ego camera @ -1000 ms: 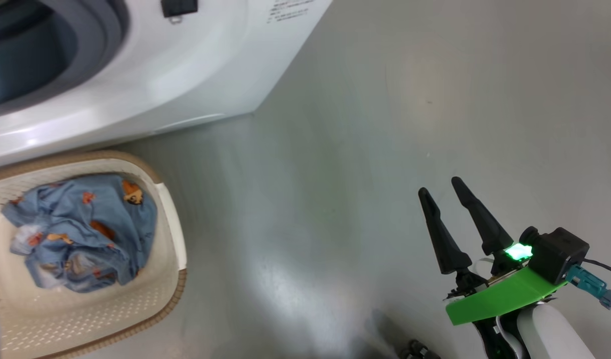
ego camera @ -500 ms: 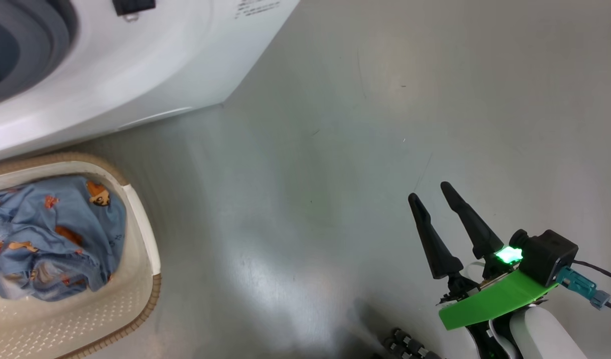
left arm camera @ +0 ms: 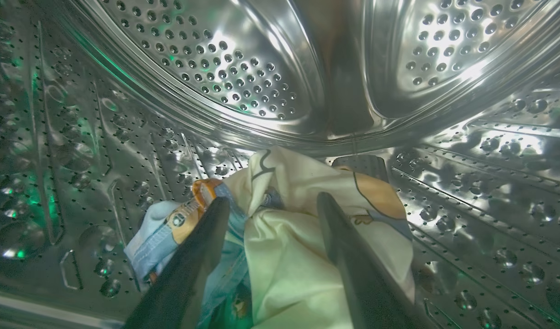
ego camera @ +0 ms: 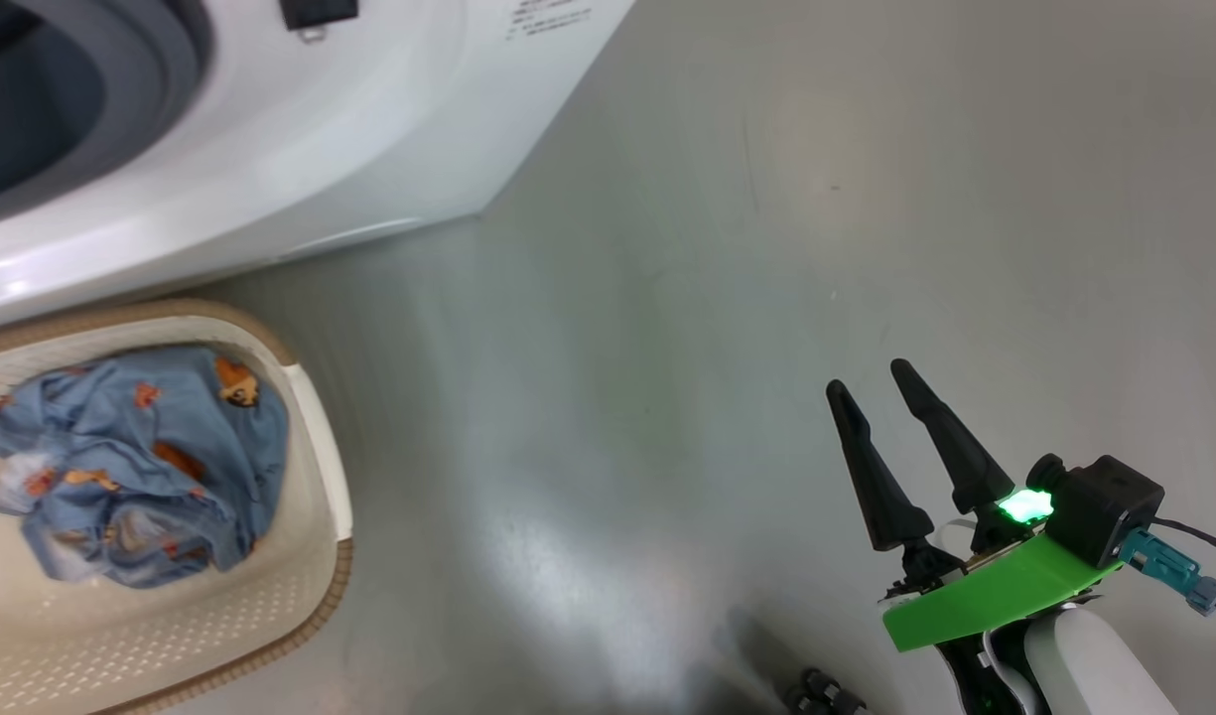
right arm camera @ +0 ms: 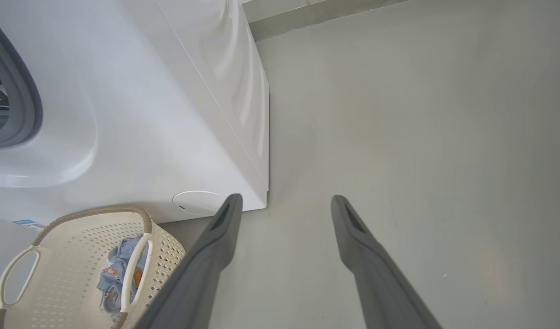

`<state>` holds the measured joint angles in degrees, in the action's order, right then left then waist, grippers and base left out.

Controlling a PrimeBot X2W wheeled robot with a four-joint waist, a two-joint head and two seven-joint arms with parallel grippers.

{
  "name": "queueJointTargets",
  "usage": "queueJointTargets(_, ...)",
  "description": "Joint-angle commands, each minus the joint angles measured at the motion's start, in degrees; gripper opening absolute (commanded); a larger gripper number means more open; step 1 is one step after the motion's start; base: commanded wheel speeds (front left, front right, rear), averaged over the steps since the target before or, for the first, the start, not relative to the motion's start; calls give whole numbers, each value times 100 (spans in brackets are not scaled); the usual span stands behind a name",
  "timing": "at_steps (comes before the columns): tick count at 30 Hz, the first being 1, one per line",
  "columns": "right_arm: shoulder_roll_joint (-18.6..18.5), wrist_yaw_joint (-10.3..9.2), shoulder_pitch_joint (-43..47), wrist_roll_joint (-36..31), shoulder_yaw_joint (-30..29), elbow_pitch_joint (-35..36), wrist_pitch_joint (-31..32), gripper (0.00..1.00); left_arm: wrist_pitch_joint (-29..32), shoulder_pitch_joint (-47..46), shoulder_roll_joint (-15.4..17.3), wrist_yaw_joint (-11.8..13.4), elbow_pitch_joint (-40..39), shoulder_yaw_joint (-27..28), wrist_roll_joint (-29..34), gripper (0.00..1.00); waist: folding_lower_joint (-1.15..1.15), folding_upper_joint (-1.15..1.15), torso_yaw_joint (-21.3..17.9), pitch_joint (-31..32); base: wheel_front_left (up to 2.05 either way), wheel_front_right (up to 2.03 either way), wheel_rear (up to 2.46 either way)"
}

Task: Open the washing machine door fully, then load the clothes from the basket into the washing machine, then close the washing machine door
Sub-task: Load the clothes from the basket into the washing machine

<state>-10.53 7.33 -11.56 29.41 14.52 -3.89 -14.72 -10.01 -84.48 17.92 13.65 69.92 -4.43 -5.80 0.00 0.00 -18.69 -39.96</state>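
The clothes point(left arm camera: 284, 256), cream and pale blue, lie in the steel drum point(left arm camera: 243, 68) at lower centre, between the left gripper's point(left arm camera: 270, 205) spread fingers. A light-blue garment point(ego camera: 131, 467) waits in the basket point(ego camera: 330, 477) at lower left. The right gripper point(ego camera: 868, 377) hangs empty, fingers apart. Loading looks partly done, and closing the door is not yet done.

Bare floor point(ego camera: 766, 248) stretches to the right of the washing machine point(ego camera: 320, 149), whose front the basket point(ego camera: 310, 556) crowds.
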Motion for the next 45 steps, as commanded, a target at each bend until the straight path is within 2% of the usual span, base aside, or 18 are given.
queueJointTargets(1, -66, 16, 165, 41, 82, 91, -28, 100, -68, 6, 190, 52, -89, 38, -68, 100, 0, 0, 95, 127, 0, 0, 0)
queueJointTargets(7, -87, 16, 185, 9, 28, 70, -28, 100, -286, 360, -44, 30, 20, 145, -295, 100, 0, 0, 305, 500, 0, 0, 0)
queueJointTargets(18, -69, 16, 415, -108, -179, 79, -28, 100, -491, 1300, -539, -245, -190, 193, -566, 100, 0, 0, 745, 1301, 0, 0, 0)
queueJointTargets(32, -11, 16, 669, -261, -428, 125, -28, 100, -497, 3475, -1096, -434, -2285, 407, -661, 100, 0, 0, 1243, 2013, 0, 0, 0)
queueJointTargets(45, 53, 16, 959, -344, -497, 108, -28, 100, -498, 5823, -1465, -678, -4159, 249, -549, 100, 0, 0, 1523, 2643, 0, 0, 0)
